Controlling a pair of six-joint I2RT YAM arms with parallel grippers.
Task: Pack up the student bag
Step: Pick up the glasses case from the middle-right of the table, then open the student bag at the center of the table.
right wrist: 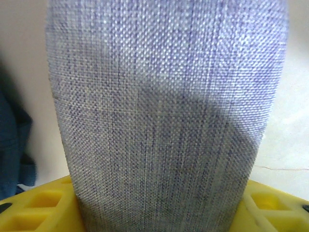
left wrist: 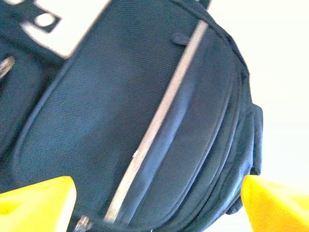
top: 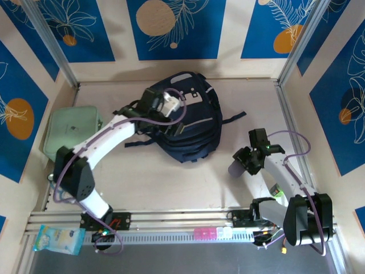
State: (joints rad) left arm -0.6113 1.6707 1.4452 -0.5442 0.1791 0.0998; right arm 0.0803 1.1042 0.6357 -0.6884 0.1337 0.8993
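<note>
- Backpack (top: 191, 134), large, navy-blue fabric, lies flat at centre-far, its long axis running near to far.
- Left gripper (top: 174, 104) hovers directly over it, yellow fingertips (left wrist: 38, 200) wide apart with nothing between them.
- Right gripper (top: 242, 162), clamped on a grey-lilac woven fabric pouch (right wrist: 164, 121), has the backpack to its left and slightly farther off; the left arm is farther away.
- Bag's opening cannot be made out. The left arm covers its left middle part, and the pouch ends are cut off in the right wrist view.

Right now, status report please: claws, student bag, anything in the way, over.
Left claw open over student bag. Right claw shut on grey fabric pouch, right of bag. Mint case at left, apart from bag.
</note>
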